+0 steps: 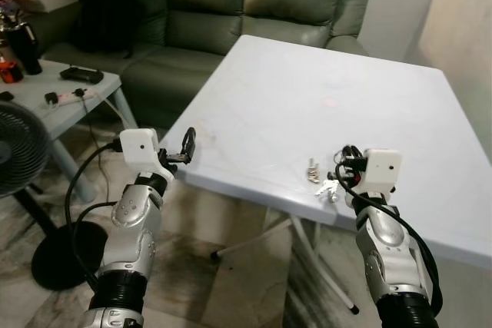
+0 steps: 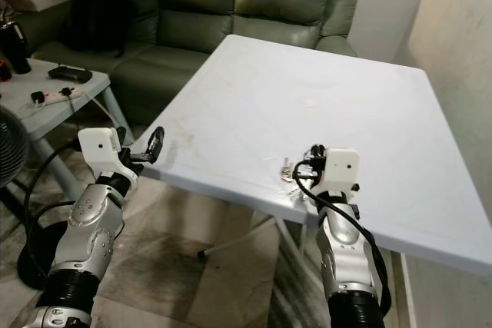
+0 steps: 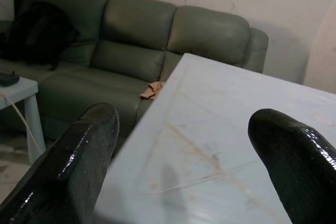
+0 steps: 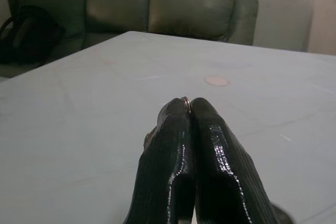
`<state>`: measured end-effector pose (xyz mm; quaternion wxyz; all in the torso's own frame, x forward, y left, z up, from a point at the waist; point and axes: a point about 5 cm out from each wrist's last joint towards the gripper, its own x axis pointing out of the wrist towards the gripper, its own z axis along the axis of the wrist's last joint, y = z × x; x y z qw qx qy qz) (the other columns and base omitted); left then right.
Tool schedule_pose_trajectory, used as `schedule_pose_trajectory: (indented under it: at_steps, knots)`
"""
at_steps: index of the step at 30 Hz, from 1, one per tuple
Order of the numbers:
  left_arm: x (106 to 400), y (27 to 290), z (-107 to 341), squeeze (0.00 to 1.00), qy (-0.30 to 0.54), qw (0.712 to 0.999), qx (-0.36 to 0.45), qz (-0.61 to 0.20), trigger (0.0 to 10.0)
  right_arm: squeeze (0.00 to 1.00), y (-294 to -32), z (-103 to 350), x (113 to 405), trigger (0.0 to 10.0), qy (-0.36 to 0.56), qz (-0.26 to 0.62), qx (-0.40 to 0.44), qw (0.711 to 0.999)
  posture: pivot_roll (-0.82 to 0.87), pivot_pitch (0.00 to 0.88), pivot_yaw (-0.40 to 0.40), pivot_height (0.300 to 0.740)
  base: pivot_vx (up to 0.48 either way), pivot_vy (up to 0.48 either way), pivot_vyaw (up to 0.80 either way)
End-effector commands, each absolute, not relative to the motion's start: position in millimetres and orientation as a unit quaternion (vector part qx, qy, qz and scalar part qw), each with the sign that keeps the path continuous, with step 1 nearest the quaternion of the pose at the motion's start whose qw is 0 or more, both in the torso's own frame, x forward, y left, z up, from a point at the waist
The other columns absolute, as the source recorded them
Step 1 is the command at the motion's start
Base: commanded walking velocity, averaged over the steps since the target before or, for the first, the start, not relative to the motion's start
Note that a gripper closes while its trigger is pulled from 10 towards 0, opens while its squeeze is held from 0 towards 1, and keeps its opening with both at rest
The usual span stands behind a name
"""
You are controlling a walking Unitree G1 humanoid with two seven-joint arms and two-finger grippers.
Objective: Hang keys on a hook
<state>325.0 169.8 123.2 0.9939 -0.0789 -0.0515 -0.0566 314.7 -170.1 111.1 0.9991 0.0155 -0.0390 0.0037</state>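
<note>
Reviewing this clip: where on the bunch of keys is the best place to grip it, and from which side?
By the key ring, from the table's near edge. The keys lie flat near that edge, hard to pinch, while the ring stands proud. The right gripper already seems shut on the ring from that side.

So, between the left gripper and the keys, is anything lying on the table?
No. In the left eye view only bare white table runs from the open left gripper at the table's edge to the keys, which the right gripper pinches.

Green leather sofa (image 1: 231, 13) behind white table (image 1: 307, 105), side table (image 1: 69, 94), fan (image 1: 19, 151), pale wall (image 1: 461, 21).
</note>
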Motion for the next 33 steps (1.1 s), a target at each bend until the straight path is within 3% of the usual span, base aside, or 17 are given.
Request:
schedule_pose_trajectory:
  at_steps: [1, 5, 26, 33]
  knots:
    - [326, 165, 128, 0.00, -0.059, 0.993, -0.076, -0.064, 10.0, 0.00, -176, 112, 312, 10.0, -0.039, -0.001, 0.014, 0.999, 0.02, 0.041, -0.028, 0.740, 0.000, 0.476, 0.00]
    - [326, 165, 127, 0.00, -0.061, 0.993, -0.083, -0.058, 10.0, 0.00, -177, 112, 311, 10.0, -0.037, 0.002, 0.012, 0.999, 0.02, 0.045, -0.037, 0.740, 0.000, 0.433, 0.00]
    - [322, 154, 124, 0.00, -0.058, 0.992, -0.089, -0.066, 10.0, 0.00, -179, 108, 303, 10.0, -0.017, 0.007, 0.001, 1.000, 0.00, 0.040, -0.051, 0.740, 0.000, 0.000, 0.00]
    - [323, 147, 120, 0.00, -0.040, 0.992, -0.081, -0.090, 10.0, 0.00, -180, 107, 303, 10.0, -0.009, 0.008, -0.002, 1.000, 0.00, 0.039, -0.051, 0.740, 0.000, 0.000, -0.68]
